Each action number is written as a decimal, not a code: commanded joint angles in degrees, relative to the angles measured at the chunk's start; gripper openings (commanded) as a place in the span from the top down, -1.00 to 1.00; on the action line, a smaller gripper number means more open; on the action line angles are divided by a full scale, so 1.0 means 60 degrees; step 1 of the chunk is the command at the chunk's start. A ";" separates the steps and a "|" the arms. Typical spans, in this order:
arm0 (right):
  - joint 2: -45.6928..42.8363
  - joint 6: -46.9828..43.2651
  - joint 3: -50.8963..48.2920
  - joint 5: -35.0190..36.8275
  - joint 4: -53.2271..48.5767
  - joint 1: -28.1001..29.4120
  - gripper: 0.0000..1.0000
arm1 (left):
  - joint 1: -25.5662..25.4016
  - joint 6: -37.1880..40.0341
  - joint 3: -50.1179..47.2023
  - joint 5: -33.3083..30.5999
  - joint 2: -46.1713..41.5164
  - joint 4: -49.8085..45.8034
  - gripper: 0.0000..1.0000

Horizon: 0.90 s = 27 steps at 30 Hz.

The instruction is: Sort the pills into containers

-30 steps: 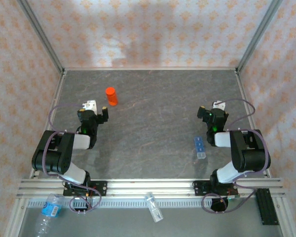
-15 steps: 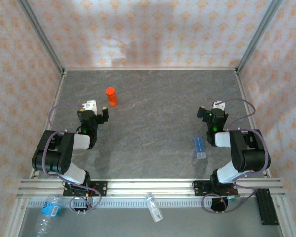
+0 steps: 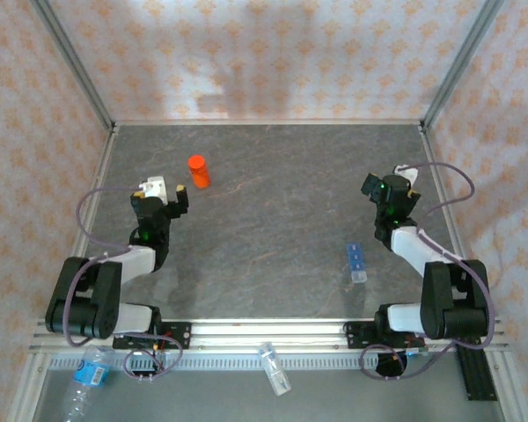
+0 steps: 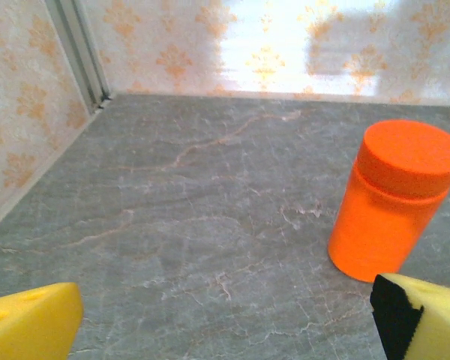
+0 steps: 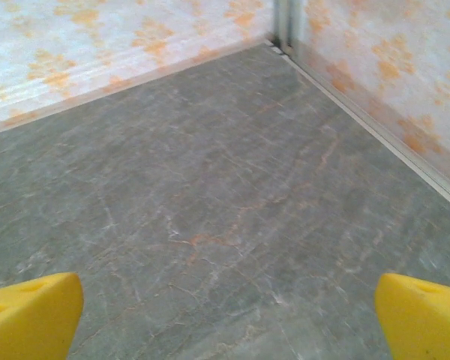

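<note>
Your blue pill organizer strip [image 3: 356, 262] lies flat on the table [image 3: 273, 220] at about 4 o'clock from the table's centre, its long axis running from 12 to 6. It sits near the right arm's base and nothing touches it. I judge it light, stiff thin plastic with slick walls. It will likely skid on the smooth stone-patterned surface if nudged, so take it across its short width near the middle, or pin it rather than lift it.

The orange capped vial [image 3: 198, 170] stands upright at about 10 o'clock. No loose pills can be seen, so they are probably inside it. It looks rigid, round and smooth. Close on the body below the cap, squarely, or it may roll out of the pads.

Your left end effector [image 3: 163, 200] is spread wide and empty. In the left wrist view the vial [image 4: 394, 199] stands at 1 o'clock from it, close ahead of the right-hand fingertip [image 4: 424, 315] but not between the pads. Your right end effector [image 3: 385, 189] is likewise wide and holds nothing. It faces bare table toward the far right corner, with the organizer behind it at 7 o'clock.
</note>
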 commanded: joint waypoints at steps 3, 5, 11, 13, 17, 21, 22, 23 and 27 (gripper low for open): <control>-0.0880 0.2225 0.1101 0.1479 -0.2898 -0.0114 -0.99 | -0.0081 -0.0454 0.0384 -0.0749 -0.1306 -0.1295 -1.00; -0.1107 0.2330 0.1450 0.1232 -0.3500 -0.0137 -0.99 | -0.0081 -0.0669 0.0807 -0.0677 -0.1782 -0.2406 -1.00; -0.1773 0.2435 0.2468 0.0065 -0.5353 -0.0117 -0.99 | -0.0132 -0.1311 0.1572 -0.0536 -0.3225 -0.4698 -1.00; -0.1886 0.2445 0.2783 -0.0411 -0.5927 -0.0125 -0.99 | -0.0157 -0.1598 0.1917 -0.0439 -0.3670 -0.5554 -1.00; -0.2118 0.2369 0.3237 -0.1629 -0.6897 -0.0085 -0.99 | -0.0309 -0.2133 0.2688 0.0070 -0.4299 -0.7155 -1.00; -0.2134 0.2248 0.3623 -0.2535 -0.7954 0.0188 -0.97 | -0.0670 -0.2570 0.3570 0.0489 -0.4460 -0.8603 -1.00; -0.2144 0.2226 0.3688 -0.2604 -0.8193 0.0289 -0.97 | -0.0769 -0.2671 0.3735 0.0614 -0.4465 -0.8834 -0.99; -0.2137 0.2166 0.3762 -0.2678 -0.8478 0.0412 -0.96 | -0.0894 -0.2774 0.3899 0.0728 -0.4447 -0.9063 -0.99; -0.2193 0.1963 0.3945 -0.2694 -0.9590 0.0857 -0.91 | -0.1453 -0.3222 0.4398 0.0917 -0.4339 -0.9669 -0.99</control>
